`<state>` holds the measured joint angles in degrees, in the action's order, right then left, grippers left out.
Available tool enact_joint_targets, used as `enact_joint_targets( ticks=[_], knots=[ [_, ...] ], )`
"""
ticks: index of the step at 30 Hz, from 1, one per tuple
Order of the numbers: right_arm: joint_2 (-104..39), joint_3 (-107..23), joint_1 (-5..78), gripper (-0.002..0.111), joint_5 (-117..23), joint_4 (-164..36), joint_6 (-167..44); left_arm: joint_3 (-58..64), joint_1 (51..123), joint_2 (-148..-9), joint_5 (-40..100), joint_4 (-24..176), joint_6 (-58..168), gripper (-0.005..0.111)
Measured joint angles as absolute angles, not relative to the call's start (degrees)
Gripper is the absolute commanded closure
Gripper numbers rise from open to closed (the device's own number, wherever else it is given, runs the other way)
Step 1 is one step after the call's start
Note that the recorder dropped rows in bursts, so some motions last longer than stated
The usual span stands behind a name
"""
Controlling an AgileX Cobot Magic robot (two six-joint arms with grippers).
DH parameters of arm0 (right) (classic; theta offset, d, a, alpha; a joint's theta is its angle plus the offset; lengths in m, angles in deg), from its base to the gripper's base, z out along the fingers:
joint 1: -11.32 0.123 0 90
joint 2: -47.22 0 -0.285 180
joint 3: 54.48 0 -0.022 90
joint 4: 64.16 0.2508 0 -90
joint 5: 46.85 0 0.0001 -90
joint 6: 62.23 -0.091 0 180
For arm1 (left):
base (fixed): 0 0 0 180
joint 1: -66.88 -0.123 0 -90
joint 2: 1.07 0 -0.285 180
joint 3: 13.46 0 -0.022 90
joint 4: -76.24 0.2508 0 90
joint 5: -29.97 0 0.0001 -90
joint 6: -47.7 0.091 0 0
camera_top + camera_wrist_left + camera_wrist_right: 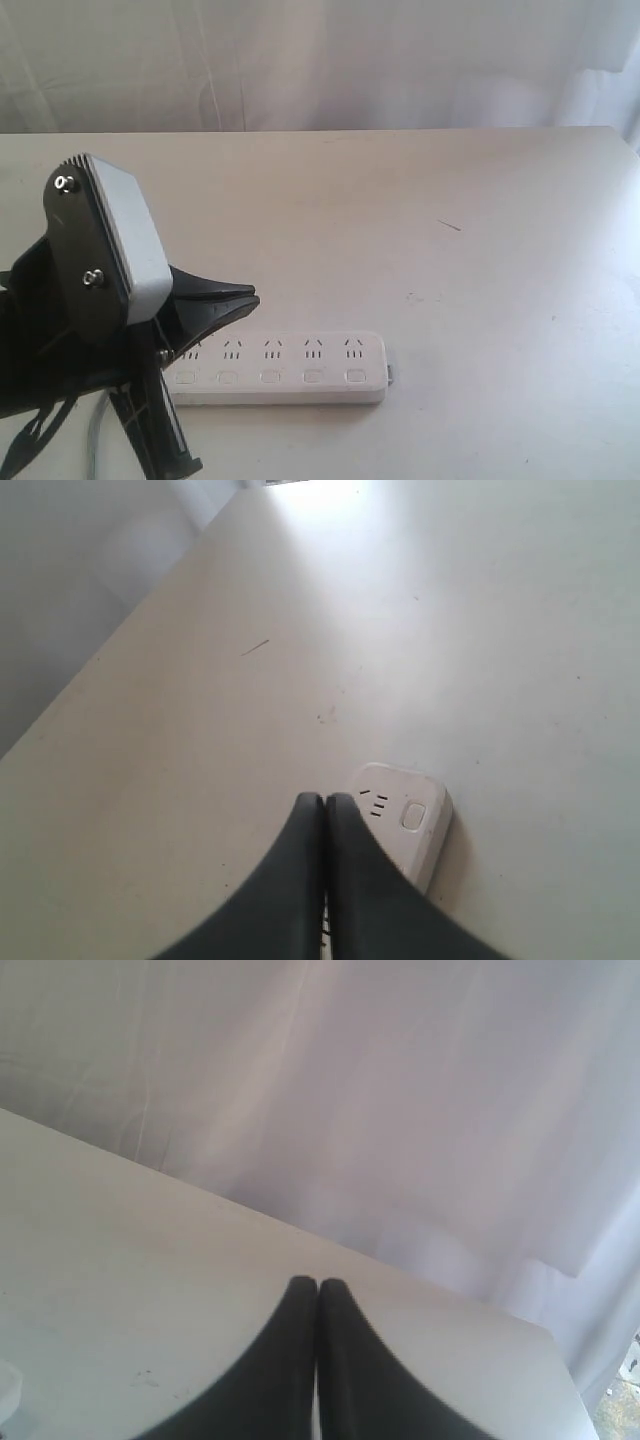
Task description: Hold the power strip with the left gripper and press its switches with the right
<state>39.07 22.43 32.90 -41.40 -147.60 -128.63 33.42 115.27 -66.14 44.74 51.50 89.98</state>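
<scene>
The white power strip (290,385) lies flat near the table's front edge. Its row of small square switches (270,377) runs along the near side. My left gripper (250,296) is shut with nothing in it and hangs over the strip's left end, tips pointing right; it is well clear of the strip. In the left wrist view the left gripper (323,800) covers most of the power strip (432,838), leaving only the far end and one switch (413,816) visible. My right gripper (317,1285) is shut and empty above bare table, and the exterior view does not show it.
The left arm's silver-edged block (120,240) stands tall at the front left and hides the strip's left end. A thin grey cord (96,430) runs down behind that arm. A white curtain (320,60) backs the table (450,200).
</scene>
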Motion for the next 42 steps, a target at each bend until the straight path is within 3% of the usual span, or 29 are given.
enact_joint_targets(
  ticks=[11, 19, 29, 42],
  knots=[
    [39.1, 22.4, 32.9, 0.108, -41.3, -147.5, -128.6, 34.9, 114.0, -63.5, 46.9, 47.3, 87.7, 0.107],
    [39.1, 22.4, 32.9, 0.108, -41.3, -147.4, -128.6, 42.4, 101.9, -62.3, 49.1, 52.1, 74.9, 0.107],
    [39.1, 22.4, 32.9, 0.108, -41.2, -147.4, -128.6, 51.0, 83.3, -47.8, 56.1, 93.2, 27.9, 0.107],
    [39.1, 22.4, 32.9, 0.108, -41.2, -147.4, -128.6, 63.0, 73.7, -30.3, 55.6, 104.8, 12.2, 0.107]
  ],
)
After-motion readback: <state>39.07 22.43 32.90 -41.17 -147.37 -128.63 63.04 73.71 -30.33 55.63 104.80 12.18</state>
